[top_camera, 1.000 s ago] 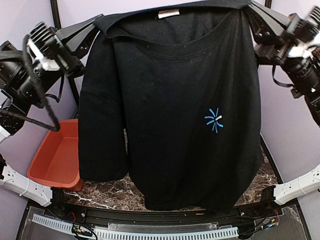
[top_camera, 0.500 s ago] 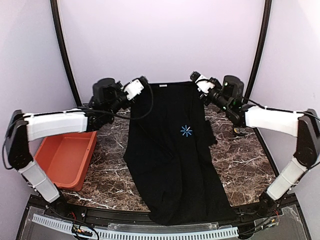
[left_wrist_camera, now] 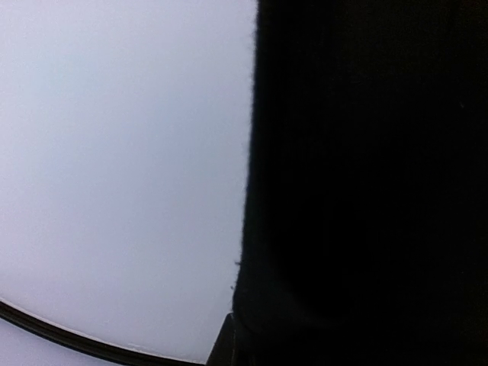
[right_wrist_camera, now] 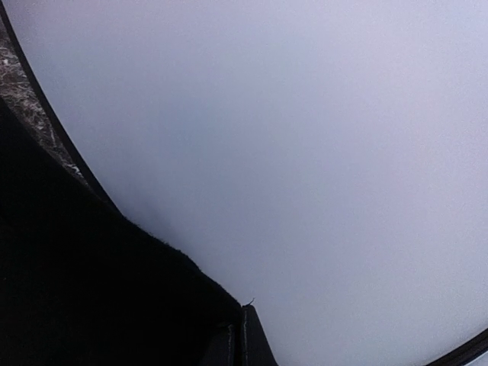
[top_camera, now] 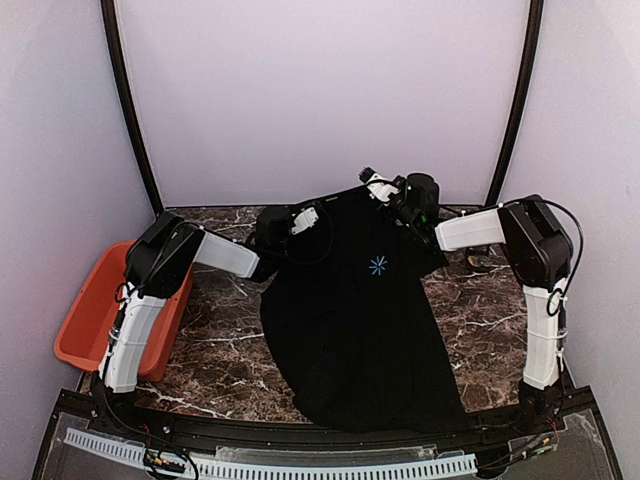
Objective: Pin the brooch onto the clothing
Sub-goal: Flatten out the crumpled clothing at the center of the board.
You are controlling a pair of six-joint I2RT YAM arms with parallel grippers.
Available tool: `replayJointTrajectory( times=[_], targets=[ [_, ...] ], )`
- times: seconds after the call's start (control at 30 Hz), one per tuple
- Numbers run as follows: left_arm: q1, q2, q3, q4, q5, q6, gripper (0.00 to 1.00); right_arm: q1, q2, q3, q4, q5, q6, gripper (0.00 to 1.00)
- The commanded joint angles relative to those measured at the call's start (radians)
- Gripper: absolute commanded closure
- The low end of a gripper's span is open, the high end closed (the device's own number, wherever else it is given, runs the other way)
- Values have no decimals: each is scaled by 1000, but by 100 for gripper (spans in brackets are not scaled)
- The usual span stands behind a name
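Note:
The clothing (top_camera: pixel 360 330), a black T-shirt with a small blue starburst print (top_camera: pixel 378 265), lies spread down the marble table, hem toward the near edge. My left gripper (top_camera: pixel 303 219) is shut on its left shoulder at the far side. My right gripper (top_camera: pixel 377 186) is shut on the right shoulder by the collar. In the left wrist view black fabric (left_wrist_camera: pixel 366 183) fills the right half above my left gripper (left_wrist_camera: pixel 232 324). In the right wrist view the cloth (right_wrist_camera: pixel 91 290) runs into my shut right gripper (right_wrist_camera: pixel 244 314). The brooch is out of view.
An orange-red bin (top_camera: pixel 85 320) stands at the table's left edge. A small dark object (top_camera: pixel 480 263) that I cannot identify lies on the marble table (top_camera: pixel 225 330) under the right arm. Black frame posts rise at the back corners.
A second ago the shirt hung high, close to the camera. Both arms have swung it down and back, and it now lies across the table with the arms folded low at the far side.

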State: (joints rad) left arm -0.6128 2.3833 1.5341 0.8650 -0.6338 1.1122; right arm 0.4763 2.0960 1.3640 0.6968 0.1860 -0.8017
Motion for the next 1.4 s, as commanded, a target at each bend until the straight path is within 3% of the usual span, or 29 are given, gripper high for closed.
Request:
replayJointTrajectory(
  times=[0.0, 0.07, 0.1, 0.13, 0.17, 0.2, 0.27, 0.3, 0.37, 0.5, 0.63, 0.67, 0.7, 0.77, 0.9, 1.17, 1.37],
  targets=[
    [26, 47, 110, 212, -92, 106, 93, -50, 92, 125, 114, 182, -27, 100],
    [38, 92, 166, 255, -116, 133, 86, -64, 132, 186, 97, 242, -13, 100],
    [42, 122, 211, 258, -139, 142, 77, -66, 145, 210, 81, 259, -7, 94],
    [51, 136, 231, 257, -151, 145, 71, -67, 153, 224, 58, 266, -3, 83],
    [55, 161, 271, 249, -173, 149, 49, -65, 154, 232, 35, 265, 6, 69],
    [62, 170, 307, 242, -185, 146, 38, -61, 147, 227, 15, 265, 18, 54],
    [69, 185, 346, 226, -233, 121, 6, -55, 124, 211, -26, 269, 51, 31],
    [72, 181, 355, 198, -264, 104, 4, -52, 108, 201, -53, 271, 71, 22],
    [73, 153, 362, 121, -303, 26, 1, -50, 61, 178, -118, 283, 124, 9],
    [73, 38, 339, -166, -354, -241, 1, -39, -100, 76, -265, 263, 266, 4],
    [85, -92, 374, -661, -201, -708, 1, -33, -285, -42, -416, 164, 405, 3],
    [100, -107, 392, -827, -104, -764, 1, -33, -314, -66, -434, 150, 421, 3],
    [109, -107, 432, -891, -34, -846, 1, -32, -339, -88, -442, 142, 431, 3],
    [134, -108, 455, -1059, 3, -925, 1, -30, -370, -119, -443, 166, 436, 3],
    [173, -125, 447, -1202, 122, -1046, 1, 9, -432, -172, -478, 186, 446, 4],
    [234, -141, 339, -1234, 409, -1242, 1, 227, -546, -362, -505, -44, 428, 7],
    [346, -128, 310, -1217, 653, -1430, 1, 316, -528, -449, -507, -60, 439, 7]
  ],
)
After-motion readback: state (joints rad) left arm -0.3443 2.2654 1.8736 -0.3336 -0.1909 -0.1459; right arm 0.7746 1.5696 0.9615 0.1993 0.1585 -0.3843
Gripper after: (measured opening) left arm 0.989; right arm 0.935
